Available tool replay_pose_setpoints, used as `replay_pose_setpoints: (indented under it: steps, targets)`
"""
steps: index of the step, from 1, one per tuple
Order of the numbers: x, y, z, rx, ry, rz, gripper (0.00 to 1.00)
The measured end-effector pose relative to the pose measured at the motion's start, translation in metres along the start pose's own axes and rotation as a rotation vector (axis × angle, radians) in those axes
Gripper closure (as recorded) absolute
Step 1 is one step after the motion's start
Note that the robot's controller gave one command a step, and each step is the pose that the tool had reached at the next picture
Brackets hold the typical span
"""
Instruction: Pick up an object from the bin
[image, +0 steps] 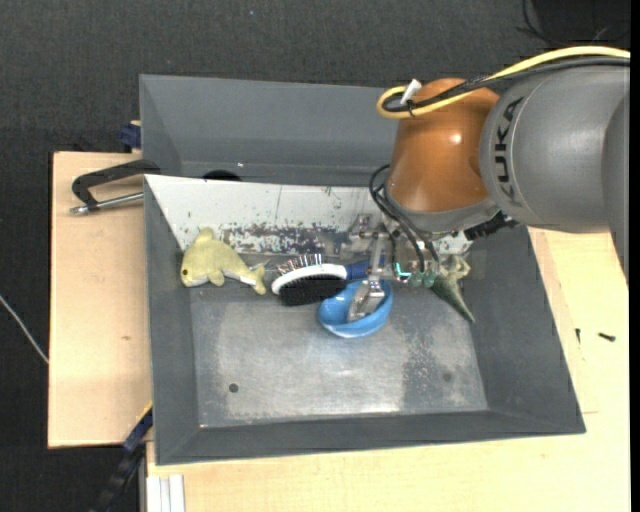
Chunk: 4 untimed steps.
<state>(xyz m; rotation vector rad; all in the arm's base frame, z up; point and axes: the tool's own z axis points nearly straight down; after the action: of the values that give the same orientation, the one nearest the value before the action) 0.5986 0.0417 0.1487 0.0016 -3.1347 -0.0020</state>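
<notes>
Grey sheet metal forms the bin (300, 400), and its floor along the bottom of the frame lies bare. Moving up toward the middle, we come to a shallow blue dish (343, 320), a little right of centre. The end effector (372, 292) is down low at the dish's upper right rim, touching it or just inside it. We cannot tell whether the end effector is released or clenched, as its tip is too tangled against the dish.

Just beside the dish, at its upper left, lies a black brush (308, 286) with a white edge. Further left is a pale yellow plush animal (212, 262). Right of the end effector, a dark green pointed thing (455, 295) lies near the bin's right wall. Behind these rise the orange wrist cover (440, 150) and the grey arm (570, 140), coming in from the upper right.

We judge this to be the grasping step. The next move calls for a sure hold on the dish's rim. After that comes a straight lift, without dragging the brush along.
</notes>
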Motion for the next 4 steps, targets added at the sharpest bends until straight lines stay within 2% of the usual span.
replay_pose_setpoints:
  steps: [1,2,3,4]
  targets:
    - [-0.009,0.026,0.062,0.0,-0.026,-0.04,0.0]
    - [0.049,0.059,0.047,-0.001,-0.009,-0.061,0.0]
    - [0.044,0.064,0.033,-0.002,-0.013,0.018,0.0]
    - [0.073,0.096,0.076,-0.003,-0.02,0.112,0.0]
